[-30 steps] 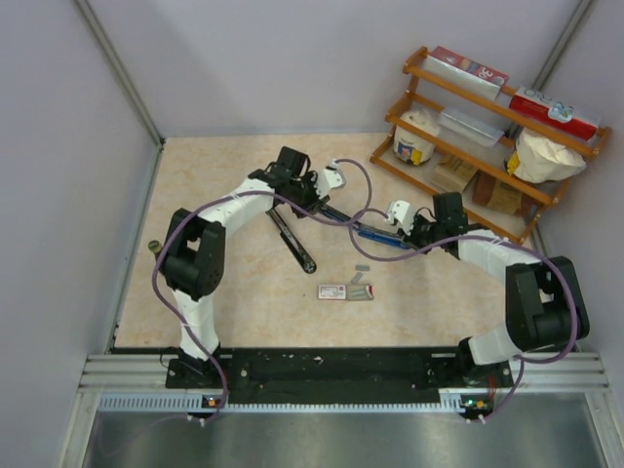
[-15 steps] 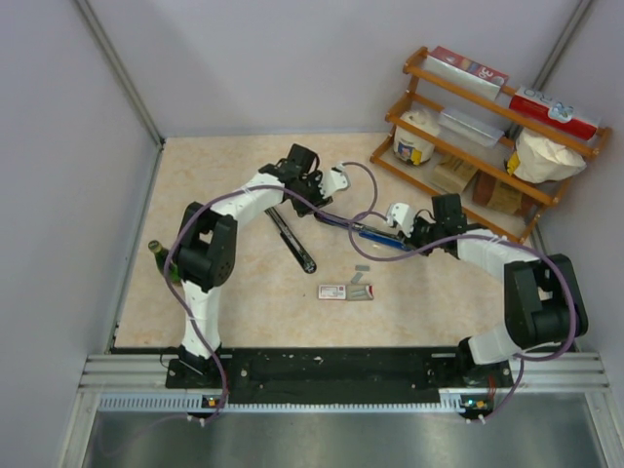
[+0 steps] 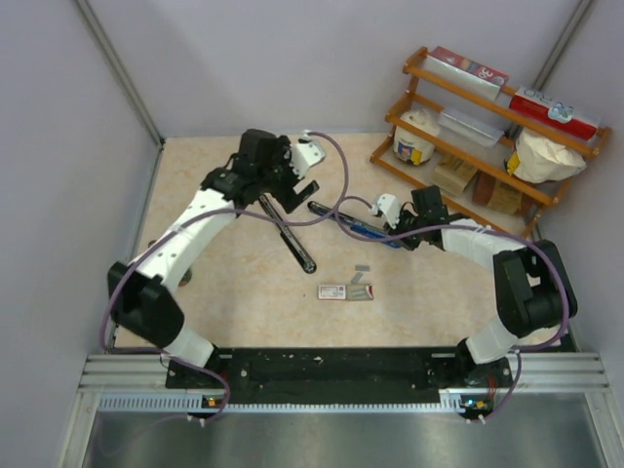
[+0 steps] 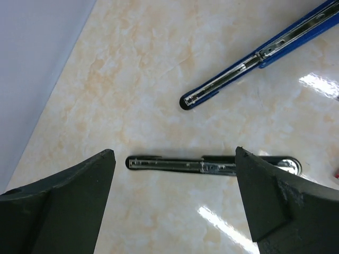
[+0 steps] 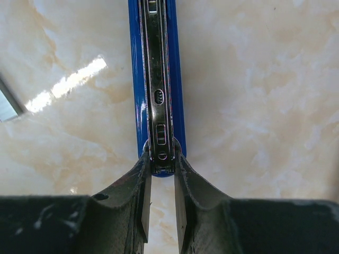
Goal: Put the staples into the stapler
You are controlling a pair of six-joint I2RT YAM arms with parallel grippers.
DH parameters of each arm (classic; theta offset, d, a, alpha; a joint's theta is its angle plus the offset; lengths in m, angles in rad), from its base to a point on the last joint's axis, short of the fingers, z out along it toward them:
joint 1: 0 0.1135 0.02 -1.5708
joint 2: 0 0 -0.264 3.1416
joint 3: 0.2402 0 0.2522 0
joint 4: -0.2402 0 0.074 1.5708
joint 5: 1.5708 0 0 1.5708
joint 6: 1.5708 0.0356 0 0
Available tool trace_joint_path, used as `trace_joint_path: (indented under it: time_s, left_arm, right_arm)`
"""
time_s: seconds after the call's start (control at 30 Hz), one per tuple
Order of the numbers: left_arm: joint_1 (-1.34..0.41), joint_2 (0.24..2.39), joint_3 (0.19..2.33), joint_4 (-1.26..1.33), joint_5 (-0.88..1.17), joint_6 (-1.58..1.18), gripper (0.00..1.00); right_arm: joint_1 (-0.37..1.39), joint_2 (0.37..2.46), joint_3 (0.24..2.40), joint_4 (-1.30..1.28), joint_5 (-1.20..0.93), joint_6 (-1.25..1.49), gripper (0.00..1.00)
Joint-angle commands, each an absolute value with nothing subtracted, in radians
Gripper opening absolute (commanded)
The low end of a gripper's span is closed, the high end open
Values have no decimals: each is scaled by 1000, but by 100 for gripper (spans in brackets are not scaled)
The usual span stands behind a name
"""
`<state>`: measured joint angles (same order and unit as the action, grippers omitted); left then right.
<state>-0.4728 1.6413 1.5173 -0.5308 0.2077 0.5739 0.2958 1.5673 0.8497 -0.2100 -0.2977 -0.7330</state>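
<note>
The right fingers (image 5: 132, 190) pinch the blue stapler's (image 5: 158, 79) rounded end; the left fingers (image 4: 79, 196) are spread wide.
The stapler lies opened flat on the glossy marbled worktop (image 5: 254, 106), its slim metal channel bared. A black stapler (image 4: 175, 165) lies nearby. The thin grey staples (image 3: 362, 290) lie beside their flat white box (image 3: 332, 292), nearer the arm bases.

We lose the blue stapler (image 4: 249, 59) past the left wrist view's edge, and the black stapler (image 4: 169, 164) runs behind one of that wrist's fingers (image 4: 275, 206). From above, the staples (image 3: 362, 290) beside their box (image 3: 332, 292) show as two small strips.
</note>
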Motion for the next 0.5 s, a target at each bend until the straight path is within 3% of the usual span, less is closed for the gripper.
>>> trace_joint_path:
  time_s: [0.0, 0.23, 0.47]
  left_arm:
    - [-422, 1422, 1364, -549, 244, 489, 99]
    - [-373, 1107, 1152, -640, 172, 446, 99]
    - [-350, 838, 934, -555, 63, 390, 99]
  right_arm:
    - [351, 1594, 960, -218, -250, -566, 0]
    - [469, 1677, 1025, -261, -161, -430, 0]
    - [531, 1778, 1091, -304, -60, -356, 0]
